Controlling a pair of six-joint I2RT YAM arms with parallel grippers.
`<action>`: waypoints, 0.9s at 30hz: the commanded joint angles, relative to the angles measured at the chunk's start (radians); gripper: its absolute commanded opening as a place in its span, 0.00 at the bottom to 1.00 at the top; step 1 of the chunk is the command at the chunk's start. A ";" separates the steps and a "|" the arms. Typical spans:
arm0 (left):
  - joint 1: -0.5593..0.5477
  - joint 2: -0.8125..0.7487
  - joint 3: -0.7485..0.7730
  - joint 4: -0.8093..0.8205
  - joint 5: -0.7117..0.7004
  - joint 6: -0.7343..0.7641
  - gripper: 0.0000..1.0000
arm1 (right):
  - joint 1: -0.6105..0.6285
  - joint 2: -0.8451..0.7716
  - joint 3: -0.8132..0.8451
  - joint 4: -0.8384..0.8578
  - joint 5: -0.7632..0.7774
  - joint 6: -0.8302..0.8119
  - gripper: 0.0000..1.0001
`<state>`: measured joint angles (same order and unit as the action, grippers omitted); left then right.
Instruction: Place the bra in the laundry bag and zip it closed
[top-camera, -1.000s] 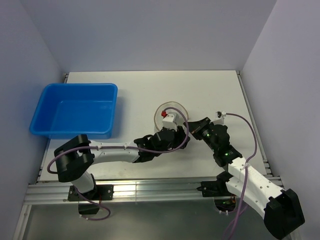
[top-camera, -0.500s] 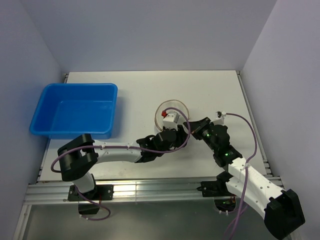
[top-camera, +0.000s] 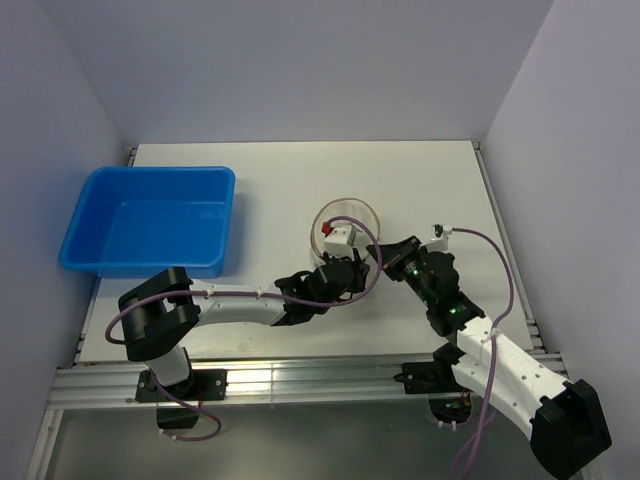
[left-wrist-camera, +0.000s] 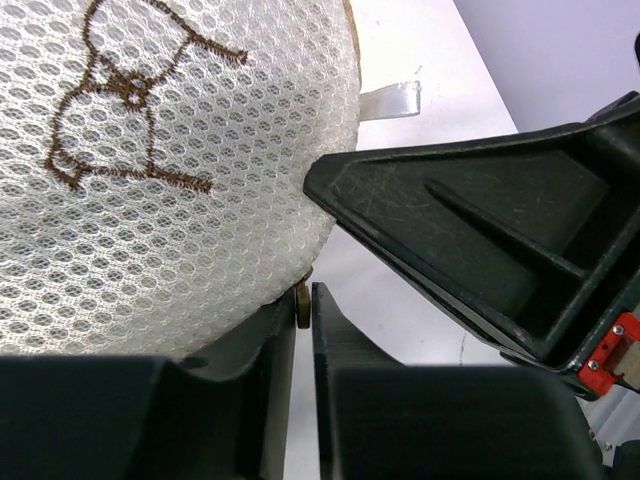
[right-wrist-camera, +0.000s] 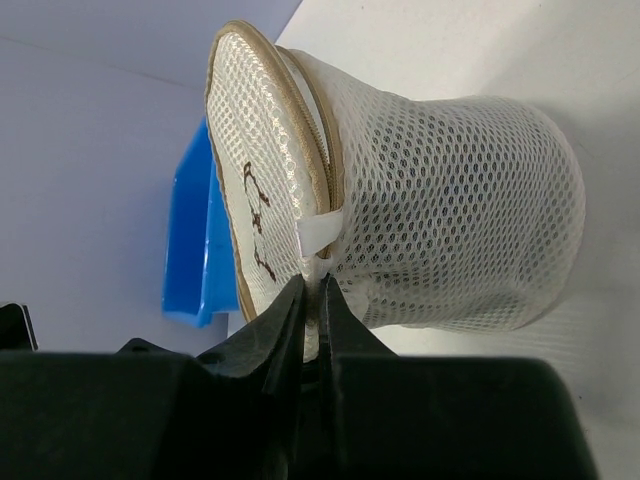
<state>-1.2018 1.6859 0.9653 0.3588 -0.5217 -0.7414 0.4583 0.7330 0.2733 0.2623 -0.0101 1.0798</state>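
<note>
The laundry bag (top-camera: 345, 208), round white mesh with a tan rim, stands mid-table between both grippers. In the left wrist view its embroidered mesh lid (left-wrist-camera: 180, 150) fills the frame, and my left gripper (left-wrist-camera: 305, 302) is closing on the small brass zip pull (left-wrist-camera: 302, 305) at the rim. In the right wrist view the bag (right-wrist-camera: 450, 220) shows its tan zip seam and a white tab (right-wrist-camera: 322, 235). My right gripper (right-wrist-camera: 318, 297) is shut on the mesh just below that tab. In the top view the left gripper (top-camera: 352, 258) and right gripper (top-camera: 379, 251) meet at the bag's near side. The bra is hidden.
The big blue plastic tub (top-camera: 150, 220) stands at the left of the table and also shows in the right wrist view (right-wrist-camera: 190, 250). One of the right gripper's dark fingers (left-wrist-camera: 480, 230) crosses close in front of the left wrist camera. White walls enclose the table.
The left gripper is closing and the right gripper keeps its hold at the bag's near side. The left arm's elbow has shifted slightly right; the bag has barely moved.
</note>
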 joint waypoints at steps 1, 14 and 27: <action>0.010 -0.022 0.017 0.083 -0.086 0.030 0.17 | 0.023 -0.007 -0.006 -0.015 -0.030 -0.023 0.00; 0.019 -0.146 -0.144 0.016 -0.129 0.045 0.00 | -0.055 0.026 0.089 -0.109 -0.077 -0.149 0.00; 0.133 -0.517 -0.378 -0.142 -0.193 0.073 0.00 | -0.177 0.196 0.204 -0.127 -0.206 -0.303 0.00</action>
<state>-1.1255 1.2816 0.6361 0.3111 -0.5861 -0.6983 0.3550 0.8906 0.4175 0.1734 -0.2798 0.8917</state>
